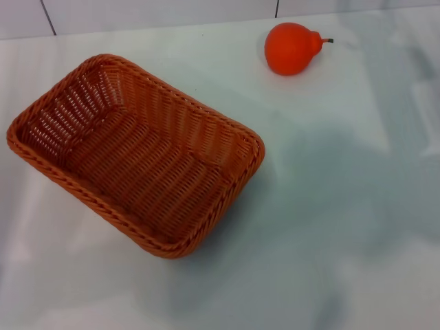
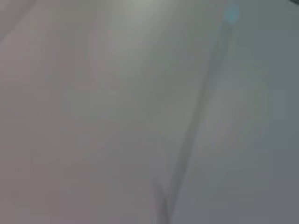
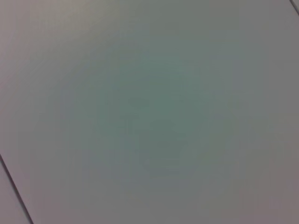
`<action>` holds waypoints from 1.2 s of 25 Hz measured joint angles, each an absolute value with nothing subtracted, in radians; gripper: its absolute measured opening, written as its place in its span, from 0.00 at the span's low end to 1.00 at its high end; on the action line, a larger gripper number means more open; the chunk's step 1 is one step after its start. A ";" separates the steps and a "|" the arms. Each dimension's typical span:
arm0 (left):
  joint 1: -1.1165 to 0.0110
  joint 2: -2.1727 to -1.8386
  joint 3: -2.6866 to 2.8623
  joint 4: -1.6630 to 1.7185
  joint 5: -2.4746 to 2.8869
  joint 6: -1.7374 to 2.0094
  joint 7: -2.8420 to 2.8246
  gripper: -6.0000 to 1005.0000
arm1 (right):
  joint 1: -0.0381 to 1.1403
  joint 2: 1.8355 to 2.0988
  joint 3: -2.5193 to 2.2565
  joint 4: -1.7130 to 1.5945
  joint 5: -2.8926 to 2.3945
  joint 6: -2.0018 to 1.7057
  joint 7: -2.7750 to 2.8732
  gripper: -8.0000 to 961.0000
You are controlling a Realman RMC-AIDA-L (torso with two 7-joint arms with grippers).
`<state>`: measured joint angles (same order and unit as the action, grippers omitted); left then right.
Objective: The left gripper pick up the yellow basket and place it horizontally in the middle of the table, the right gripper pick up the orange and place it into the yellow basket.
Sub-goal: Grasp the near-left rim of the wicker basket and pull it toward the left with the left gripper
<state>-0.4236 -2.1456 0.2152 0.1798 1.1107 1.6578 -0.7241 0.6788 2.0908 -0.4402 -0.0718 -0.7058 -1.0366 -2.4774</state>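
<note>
Head view shows the yellow basket (image 1: 137, 155) lying skewed on the desk (image 1: 344, 240); the orange (image 1: 292, 48) sits apart, unpicked; neither hand visible, grip unknowable.

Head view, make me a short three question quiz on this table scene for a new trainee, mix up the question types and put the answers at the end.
1. True or false: the orange already lies inside the yellow basket.
2. Multiple choice: how does the yellow basket sit on the table? A. upside down; B. upright, at a slant to the table's edges; C. on its side.
3. Fill in: the number of grippers showing in the head view is ____.

Key: 1. False, it rests on the table, apart from the basket, toward the far right. 2. B. 3. Zero.
</note>
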 joint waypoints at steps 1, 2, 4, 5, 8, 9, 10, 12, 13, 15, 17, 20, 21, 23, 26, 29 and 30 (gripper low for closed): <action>-0.420 -2.135 0.278 0.224 1.111 1.644 -0.772 0.82 | 0.680 2.091 -0.440 -0.072 -0.705 -1.034 -2.477 0.97; -0.413 -2.116 0.357 0.275 1.110 1.625 -0.837 0.82 | 0.680 2.090 -0.440 -0.072 -0.705 -1.033 -2.477 0.97; -0.407 -2.082 0.454 0.336 1.113 1.601 -0.930 0.82 | 0.682 2.089 -0.440 -0.072 -0.705 -1.032 -2.477 0.97; -0.406 -2.067 0.484 0.360 1.121 1.590 -0.979 0.82 | 0.682 2.088 -0.440 -0.072 -0.704 -1.032 -2.477 0.97; -0.410 -2.019 0.529 0.457 1.219 1.560 -1.145 0.82 | 0.683 2.088 -0.436 -0.072 -0.704 -1.032 -2.477 0.97; -0.415 -2.005 0.532 0.501 1.276 1.549 -1.211 0.82 | 0.683 2.088 -0.435 -0.072 -0.704 -1.032 -2.477 0.97; -0.424 -1.994 0.534 0.550 1.344 1.536 -1.281 0.82 | 0.683 2.088 -0.435 -0.072 -0.704 -1.032 -2.477 0.97; -0.439 -1.980 0.533 0.642 1.468 1.512 -1.409 0.82 | 0.683 2.088 -0.432 -0.072 -0.703 -1.032 -2.477 0.97; -0.450 -1.976 0.533 0.690 1.533 1.502 -1.478 0.82 | 0.683 2.088 -0.431 -0.072 -0.703 -1.032 -2.477 0.97; -0.466 -1.972 0.535 0.775 1.632 1.489 -1.582 0.83 | 0.683 2.088 -0.430 -0.072 -0.702 -1.031 -2.477 0.97; -0.484 -1.971 0.540 0.847 1.724 1.483 -1.664 0.83 | 0.684 2.088 -0.429 -0.072 -0.702 -1.031 -2.477 0.97; -0.519 -1.963 0.559 0.925 1.868 1.481 -1.780 0.83 | 0.684 2.088 -0.429 -0.072 -0.702 -1.031 -2.477 0.96; -0.533 -1.958 0.571 0.944 1.914 1.482 -1.815 0.83 | 0.684 2.088 -0.429 -0.072 -0.702 -1.031 -2.477 0.96; -0.558 -1.951 0.591 0.970 1.992 1.482 -1.877 0.84 | 0.684 2.088 -0.429 -0.072 -0.703 -1.031 -2.477 0.96; -0.608 -1.943 0.623 0.999 2.127 1.483 -1.957 0.85 | 0.684 2.088 -0.429 -0.072 -0.703 -1.031 -2.477 0.96; -0.659 -1.942 0.662 1.005 2.265 1.487 -2.015 0.85 | 0.684 2.089 -0.429 -0.071 -0.703 -1.031 -2.476 0.96; -0.671 -1.942 0.674 1.006 2.298 1.483 -2.029 0.85 | 0.683 2.089 -0.430 -0.070 -0.703 -1.031 -2.476 0.96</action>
